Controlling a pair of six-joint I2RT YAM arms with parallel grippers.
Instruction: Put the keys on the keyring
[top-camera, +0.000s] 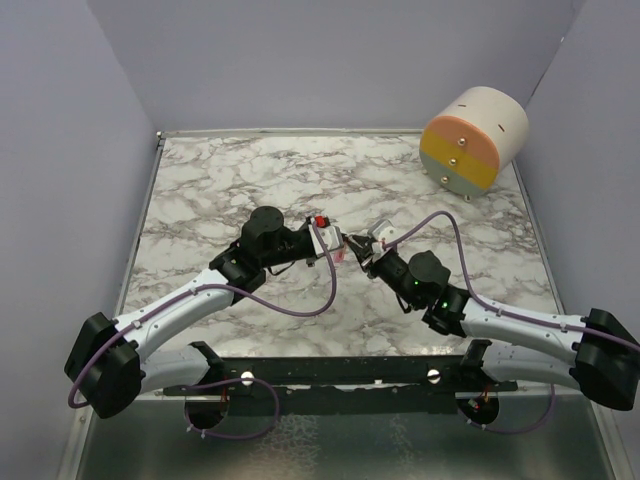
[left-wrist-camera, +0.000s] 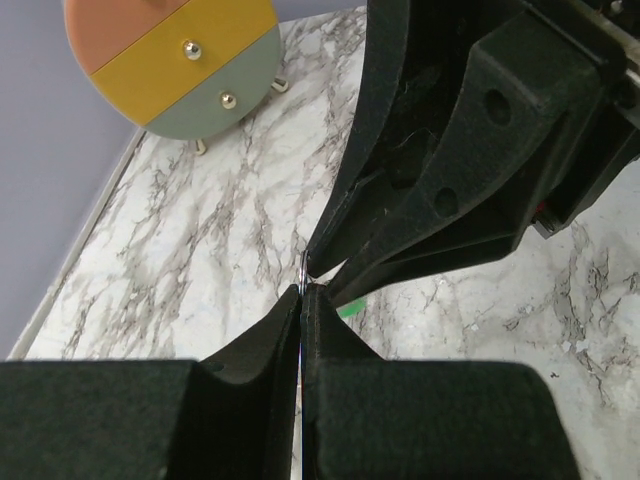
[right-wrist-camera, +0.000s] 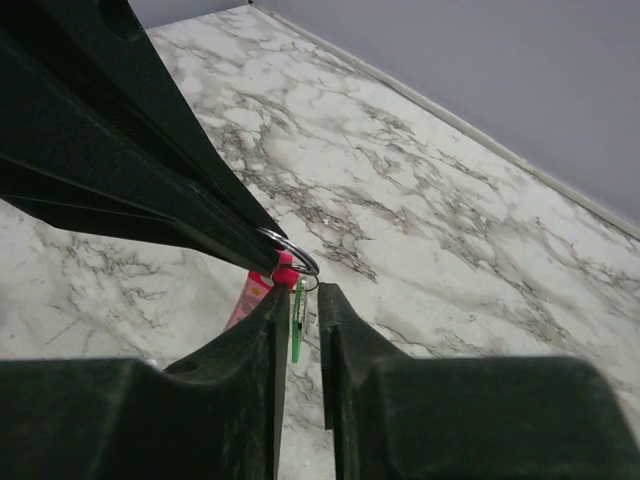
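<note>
You had left gripper (left-wrist-camera: 301, 296) clamped shut on keyring (right-wrist-camera: 296, 252), midair. Right gripper (right-wrist-camera: 302, 300) was closing on green key (right-wrist-camera: 298, 328) just under ring. Pink-red key (right-wrist-camera: 250, 296) looked hung already; green key threaded too, seemingly.

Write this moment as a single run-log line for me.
left gripper: shut on keyring | right gripper: green key between jaws, grip unclear | pink-red key: hanging by keyring

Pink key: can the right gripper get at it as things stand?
Probably not. The right gripper has the green key between its fingers, and the pink key hangs by the ring outside them, tucked under the left gripper.
</note>
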